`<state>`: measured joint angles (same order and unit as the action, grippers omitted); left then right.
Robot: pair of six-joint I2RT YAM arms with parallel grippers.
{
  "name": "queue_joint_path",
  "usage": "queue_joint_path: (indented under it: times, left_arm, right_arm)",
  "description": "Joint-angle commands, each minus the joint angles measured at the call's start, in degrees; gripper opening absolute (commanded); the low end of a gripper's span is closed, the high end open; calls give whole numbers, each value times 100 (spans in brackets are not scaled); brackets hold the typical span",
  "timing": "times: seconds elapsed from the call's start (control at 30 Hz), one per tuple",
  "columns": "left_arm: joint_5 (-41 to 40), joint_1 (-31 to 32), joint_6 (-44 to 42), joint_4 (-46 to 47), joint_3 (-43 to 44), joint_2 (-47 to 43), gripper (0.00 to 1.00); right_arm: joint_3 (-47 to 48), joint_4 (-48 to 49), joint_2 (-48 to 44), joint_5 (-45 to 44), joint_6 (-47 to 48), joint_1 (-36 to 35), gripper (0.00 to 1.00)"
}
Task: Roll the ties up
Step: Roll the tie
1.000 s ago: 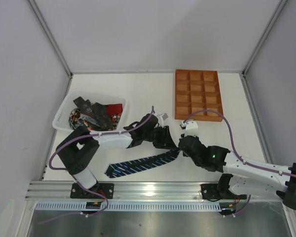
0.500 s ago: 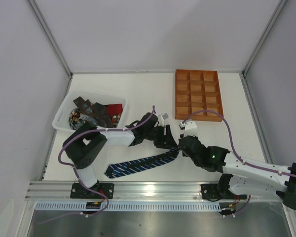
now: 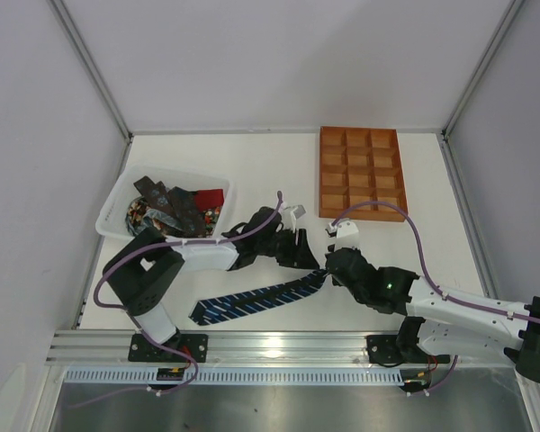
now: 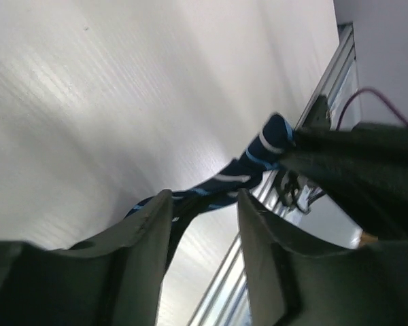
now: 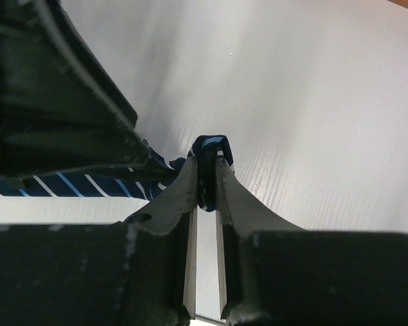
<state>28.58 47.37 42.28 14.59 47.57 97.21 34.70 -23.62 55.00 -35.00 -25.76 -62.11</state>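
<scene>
A navy tie with light-blue stripes (image 3: pixel 252 300) lies stretched on the table from front left to centre. My right gripper (image 3: pixel 328 270) is shut on its folded narrow end (image 5: pixel 211 151), pinching the fabric between the fingertips. My left gripper (image 3: pixel 306 255) is open, just beside the right one; the tie (image 4: pixel 224 185) runs past its fingertips and nothing is between them. Dark brown, red and patterned ties (image 3: pixel 175 205) lie heaped in the white basket (image 3: pixel 117 198) at the left.
An orange-brown compartment tray (image 3: pixel 361 173) sits at the back right. White walls enclose the table. A metal rail (image 3: pixel 270 342) runs along the near edge by both arm bases. The two wrists are very close together at the table's centre.
The left gripper has shifted slightly left, a little away from the right gripper. The right gripper still holds the tie end; the tie's narrow part has moved a little.
</scene>
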Motion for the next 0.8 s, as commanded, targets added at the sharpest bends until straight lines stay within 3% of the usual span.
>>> queue_joint_path:
  times: [0.0,0.27,0.43,0.6,0.77]
  left_arm:
    - [207,-44,-1151,1087,-458,-457,54]
    - [1466,-44,-2249,2265,-529,-194,64]
    - [1755,-44,-2699,2187,-275,78,63]
    - [2064,-71,-2822,2232,-187,395,53]
    - [2082,-106,-2795,2347,-231,597,34]
  right_arm:
    - [2,252,-86,20,97,-38,8]
    - [-42,305,-227,169,106,-30,8]
    - [-16,279,-227,213,132,-30,8]
    - [-42,270,-236,222,124,-30,9]
    - [-51,305,-245,239,97,-21,9]
